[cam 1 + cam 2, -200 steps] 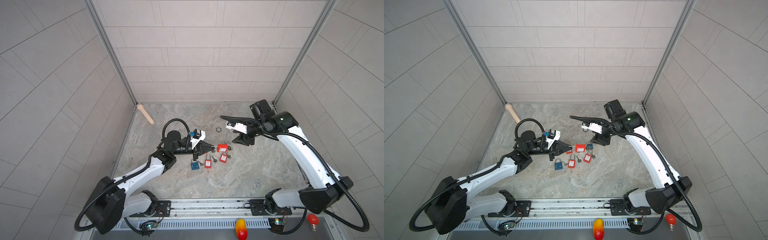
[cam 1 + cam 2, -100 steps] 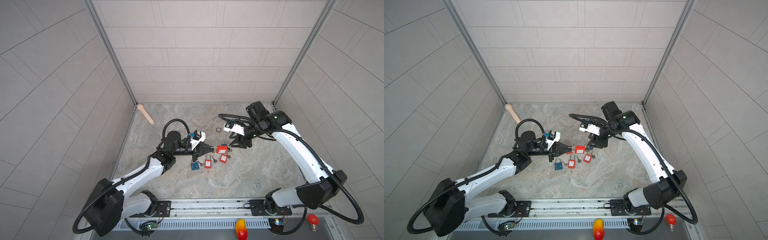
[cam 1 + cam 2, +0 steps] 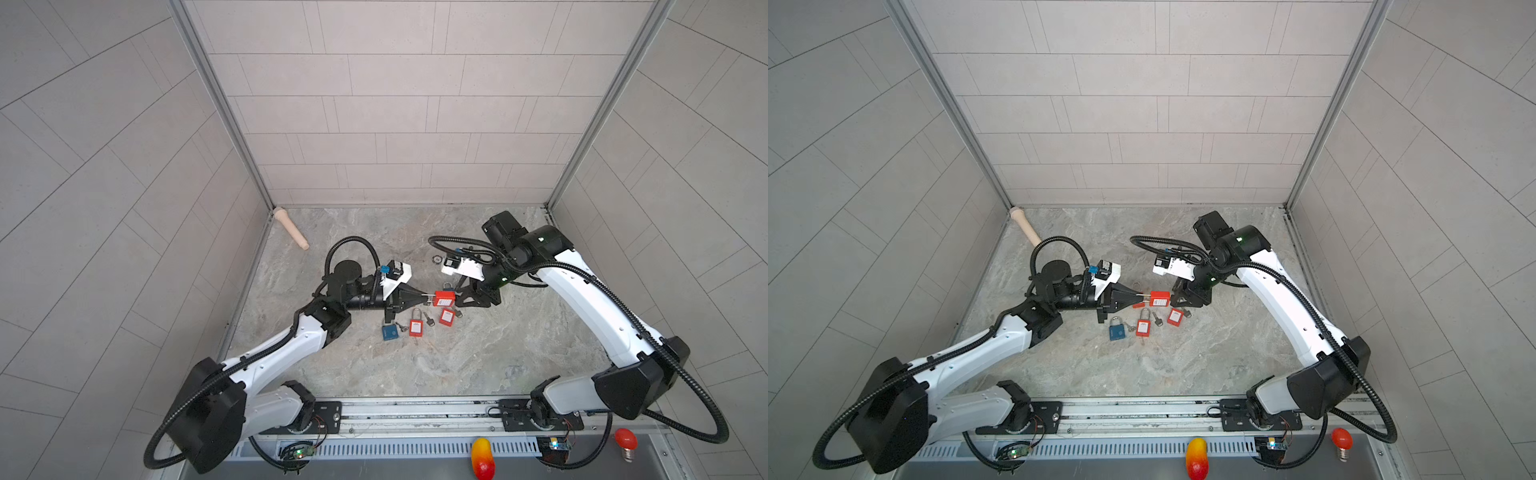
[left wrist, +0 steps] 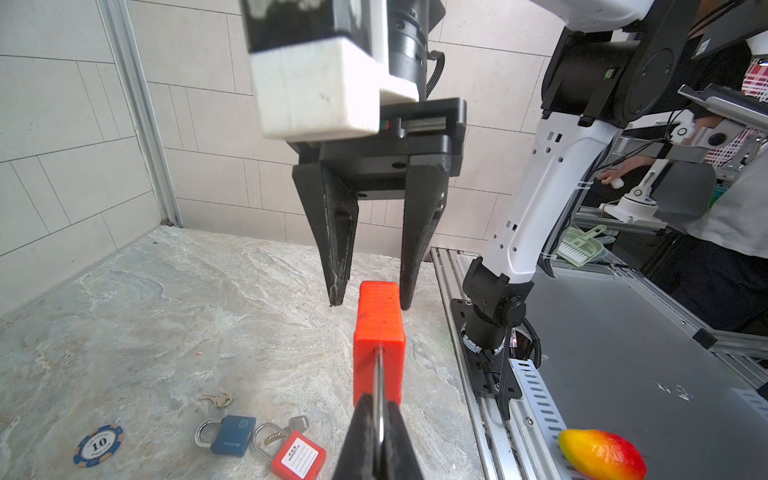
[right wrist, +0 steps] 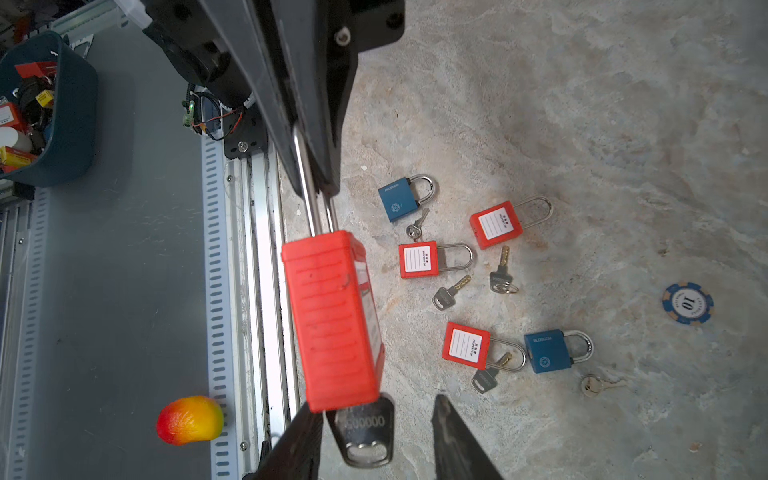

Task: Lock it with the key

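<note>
Grey wall tiles box in a marbled stone counter point(image 3: 457, 361), above whose middle the left pincer point(image 3: 423, 296) is clamped tight on the steel shackle point(image 5: 316, 208) of a red plastic padlock point(image 3: 444, 297). A silver key point(image 5: 365, 428) already sits in the padlock's base. The right pincer point(image 4: 370, 300) straddles that key, jaws half apart, gripping nothing. Judging by this, insertion is done; seizing and turning the key remain.

Robot lab test cell, tiled panel walls point(image 3: 395, 124), aluminium rail point(image 3: 415, 411), parts bin point(image 5: 70, 124).
</note>
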Controlling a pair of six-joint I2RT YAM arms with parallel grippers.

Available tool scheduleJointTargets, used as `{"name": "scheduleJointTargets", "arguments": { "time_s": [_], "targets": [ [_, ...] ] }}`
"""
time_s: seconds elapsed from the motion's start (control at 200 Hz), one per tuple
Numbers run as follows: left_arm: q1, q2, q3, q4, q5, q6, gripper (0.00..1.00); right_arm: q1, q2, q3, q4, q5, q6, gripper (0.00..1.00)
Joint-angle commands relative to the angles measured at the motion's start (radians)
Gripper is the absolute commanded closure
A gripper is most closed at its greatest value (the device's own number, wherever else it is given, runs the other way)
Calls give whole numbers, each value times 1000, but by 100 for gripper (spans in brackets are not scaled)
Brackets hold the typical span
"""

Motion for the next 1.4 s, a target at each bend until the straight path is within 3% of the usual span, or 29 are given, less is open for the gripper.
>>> {"name": "scheduleJointTargets", "arguments": {
  "time_s": [0.0, 0.325, 0.565, 0.831, 1.066, 1.391],
  "targets": [
    [3, -26, 41, 42, 27, 4, 100, 6, 26, 1, -36, 1, -4, 58],
    [3, -32, 33, 52, 18, -5, 100, 16, 31, 0, -9, 17, -7, 78],
    [3, -21, 27, 57, 18, -11, 100, 23, -13, -20, 62, 5, 1, 80],
    [39, -17, -6, 158, 1, -57, 100, 29, 13, -15, 16, 25, -41, 100],
    [135, -51, -28, 180, 31, -85, 100, 29, -31, -34, 58, 53, -82, 100],
    [161, -58, -25, 173, 55, -90, 100, 23, -17, -28, 46, 96, -91, 100]
  ]
}}
